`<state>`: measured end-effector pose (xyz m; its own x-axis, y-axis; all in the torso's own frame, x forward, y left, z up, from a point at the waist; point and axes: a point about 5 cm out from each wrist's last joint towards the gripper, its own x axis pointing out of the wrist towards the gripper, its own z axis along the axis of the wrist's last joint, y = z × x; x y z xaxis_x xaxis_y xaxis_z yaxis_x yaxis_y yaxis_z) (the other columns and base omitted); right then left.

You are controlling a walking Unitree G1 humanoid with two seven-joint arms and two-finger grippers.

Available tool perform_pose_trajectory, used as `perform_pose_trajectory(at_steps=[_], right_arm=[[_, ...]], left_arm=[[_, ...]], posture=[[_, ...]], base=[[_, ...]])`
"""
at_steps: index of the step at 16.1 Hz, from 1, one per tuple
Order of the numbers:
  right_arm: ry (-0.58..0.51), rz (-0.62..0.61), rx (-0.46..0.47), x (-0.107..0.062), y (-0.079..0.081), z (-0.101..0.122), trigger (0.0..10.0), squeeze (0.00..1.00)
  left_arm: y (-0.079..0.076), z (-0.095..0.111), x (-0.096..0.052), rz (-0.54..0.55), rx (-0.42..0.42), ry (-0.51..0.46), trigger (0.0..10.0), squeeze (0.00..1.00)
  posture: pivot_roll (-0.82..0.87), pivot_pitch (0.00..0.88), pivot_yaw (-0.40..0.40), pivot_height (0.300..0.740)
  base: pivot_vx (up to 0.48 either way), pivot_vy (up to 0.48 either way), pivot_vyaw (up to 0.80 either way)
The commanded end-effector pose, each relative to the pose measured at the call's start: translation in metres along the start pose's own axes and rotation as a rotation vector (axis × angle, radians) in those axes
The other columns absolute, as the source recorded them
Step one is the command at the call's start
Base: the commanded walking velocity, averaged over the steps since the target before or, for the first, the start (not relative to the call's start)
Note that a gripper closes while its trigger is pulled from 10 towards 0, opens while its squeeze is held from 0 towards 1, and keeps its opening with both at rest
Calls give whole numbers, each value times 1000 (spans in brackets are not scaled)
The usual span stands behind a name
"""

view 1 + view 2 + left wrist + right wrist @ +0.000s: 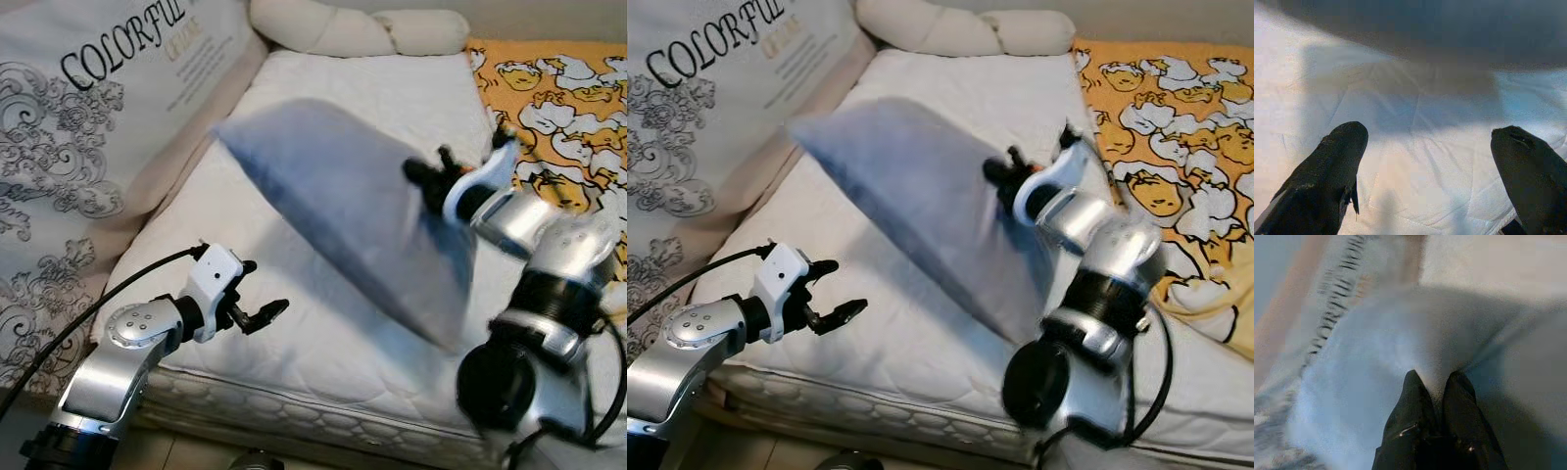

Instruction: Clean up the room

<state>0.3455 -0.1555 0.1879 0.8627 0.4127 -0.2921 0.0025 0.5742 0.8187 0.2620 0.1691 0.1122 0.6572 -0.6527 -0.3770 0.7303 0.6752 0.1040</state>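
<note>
Landmark: the mattress (343, 323), white and quilted, with a printed headboard cushion (88, 127) along its left side.
Pillow: the grey-blue pillow (333, 196) is lifted clear of the mattress, tilted, its far corner toward the headboard cushion and its near edge sagging over the mattress's front part; its outline is blurred.
Right end effector: the right end effector (1436, 396) is clenched on a pinch of the pillow's fabric near 1 edge, above the mattress's right half; the 2 fingers sit almost together.
Left end effector: the left end effector (257, 315) is released, fingers spread, empty, low over the mattress's front left edge, beside the raised pillow.
Other bedding: a cream bolster (353, 29) lies at the mattress's head end; an orange cartoon-print blanket (558, 98) covers its right side.
Risk 1: the grip is a thin fold at 1 edge, so the pillow's hanging weight could pull it free, likely during a swing.
Risk 2: a dropped pillow near the front edge could slide off the mattress.
Risk 3: the sagging pillow could brush the left arm beside it.
</note>
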Motion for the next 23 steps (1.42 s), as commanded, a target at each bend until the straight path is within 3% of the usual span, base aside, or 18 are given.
perform_pose_trajectory(at_steps=[1,3,5,7,11,14,15,17,18,21,23], right_arm=[[20,-47,16,-1,-4,-10,0,0],[72,-58,1,1,4,-32,0,0],[119,-73,-115,-1,10,-46,0,0],[126,-82,-103,-3,14,-48,0,0],[82,-60,-47,-7,37,-40,0,0],[145,-142,-131,-7,22,-61,0,0],[185,-181,-162,-7,11,-71,10000,0],[217,-227,-181,-7,-2,-80,10000,0],[227,-250,-165,-8,-9,-82,10000,1000],[202,-196,-220,-10,-1,-73,10000,1000],[185,-82,-330,-13,18,-61,10000,1000]], left_arm=[[5,4,-1,12,16,-5,10000,0],[5,4,-1,14,21,-4,10000,0],[8,5,-2,16,24,-3,10000,0],[10,5,-3,20,29,0,10000,0],[13,8,-1,27,35,-6,10000,0],[12,7,2,25,35,-8,10000,0],[11,7,3,23,34,-10,10000,0],[10,7,5,19,33,-14,10000,0],[9,7,7,15,31,-17,10000,0],[7,8,11,7,27,-17,10000,0],[3,11,16,-11,-7,-33,10000,0]], posture=[[22,0,44,740],[23,0,47,740],[27,0,49,740],[23,0,51,740],[19,0,47,740],[15,0,40,740],[15,0,38,740],[17,0,35,740],[17,0,33,740],[12,0,36,740],[9,0,37,740]], base=[[0,0,0],[0,0,0],[0,0,0],[0,0,0],[0,0,0],[0,0,0],[0,0,0],[0,0,0],[0,0,0],[0,0,0],[0,0,0]])
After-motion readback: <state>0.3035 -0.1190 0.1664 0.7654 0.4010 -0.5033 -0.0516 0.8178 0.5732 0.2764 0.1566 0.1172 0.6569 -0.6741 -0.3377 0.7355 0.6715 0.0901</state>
